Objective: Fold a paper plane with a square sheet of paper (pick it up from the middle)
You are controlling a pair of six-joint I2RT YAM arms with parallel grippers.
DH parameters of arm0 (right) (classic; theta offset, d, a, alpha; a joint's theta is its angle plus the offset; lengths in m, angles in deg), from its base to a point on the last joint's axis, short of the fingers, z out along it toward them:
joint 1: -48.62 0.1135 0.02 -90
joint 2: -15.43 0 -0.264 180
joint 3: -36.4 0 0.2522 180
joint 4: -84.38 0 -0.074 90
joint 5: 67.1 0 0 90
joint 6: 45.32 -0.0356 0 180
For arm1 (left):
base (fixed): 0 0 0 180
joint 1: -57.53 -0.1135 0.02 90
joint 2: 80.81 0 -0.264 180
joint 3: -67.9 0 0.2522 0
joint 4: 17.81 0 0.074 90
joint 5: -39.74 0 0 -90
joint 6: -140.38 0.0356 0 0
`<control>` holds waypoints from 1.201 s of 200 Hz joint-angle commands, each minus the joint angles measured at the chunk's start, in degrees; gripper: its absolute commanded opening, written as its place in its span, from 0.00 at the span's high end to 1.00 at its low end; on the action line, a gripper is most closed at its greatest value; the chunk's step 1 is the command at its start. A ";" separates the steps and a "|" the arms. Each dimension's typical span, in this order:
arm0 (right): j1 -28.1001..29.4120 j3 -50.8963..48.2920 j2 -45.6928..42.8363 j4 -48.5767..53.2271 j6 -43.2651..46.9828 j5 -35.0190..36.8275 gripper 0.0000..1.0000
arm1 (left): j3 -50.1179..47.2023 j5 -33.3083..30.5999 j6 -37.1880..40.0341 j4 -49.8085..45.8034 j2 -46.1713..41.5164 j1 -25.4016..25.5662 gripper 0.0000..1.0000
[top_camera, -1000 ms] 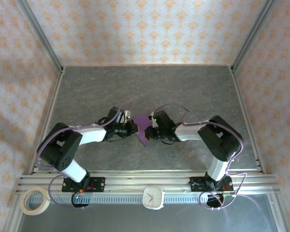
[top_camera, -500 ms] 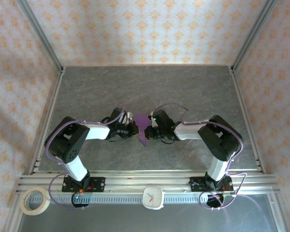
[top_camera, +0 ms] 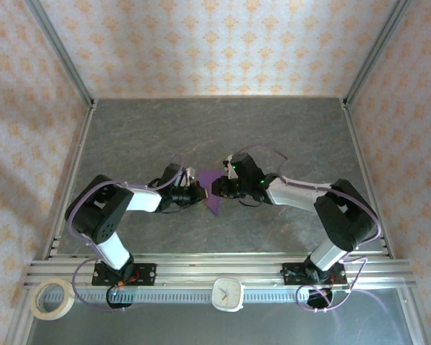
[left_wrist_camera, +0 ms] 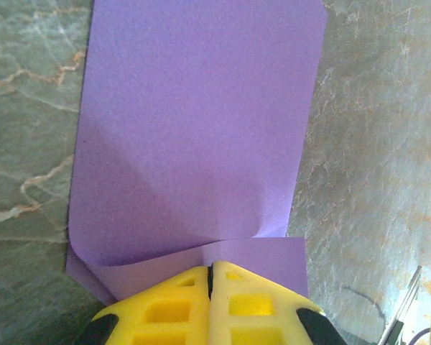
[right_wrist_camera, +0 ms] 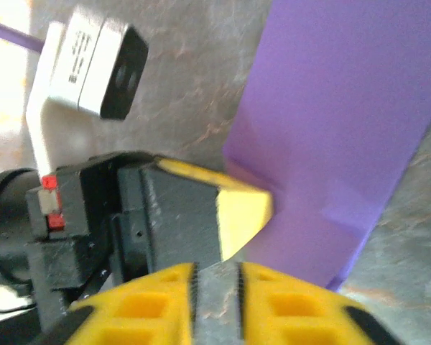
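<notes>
The top camera is looking steeply down from above and behind the arm bases, taking in the whole desk [top_camera: 273, 136] from afar. Each wrist camera is peering along its own yellow fingers [left_wrist_camera: 165, 313] from very close, the two facing each other across the purple paper [left_wrist_camera: 201, 129], which all three views are sharing

My bench [top_camera: 287, 136] is a grey, marble-veined slab. Near its middle I see the folded purple square sheet of paper [top_camera: 214, 195], though I cannot tell whether it rests on the surface. A tape roll [top_camera: 52, 298] lies at the near-left corner, a white clock [top_camera: 228, 293] midway along the near edge.
</notes>
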 commanded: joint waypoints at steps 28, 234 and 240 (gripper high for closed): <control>2.33 1.69 3.86 1.61 -4.96 -7.17 0.98 | -1.58 -3.49 0.03 -4.58 0.51 0.20 1.00; 4.87 0.95 0.12 5.20 -7.17 -2.51 1.00 | -1.48 -4.46 -0.28 -4.21 1.17 0.65 1.00; 5.22 1.43 1.15 4.37 -7.62 -2.44 1.00 | -1.48 -4.43 -0.32 -4.17 1.25 0.69 1.00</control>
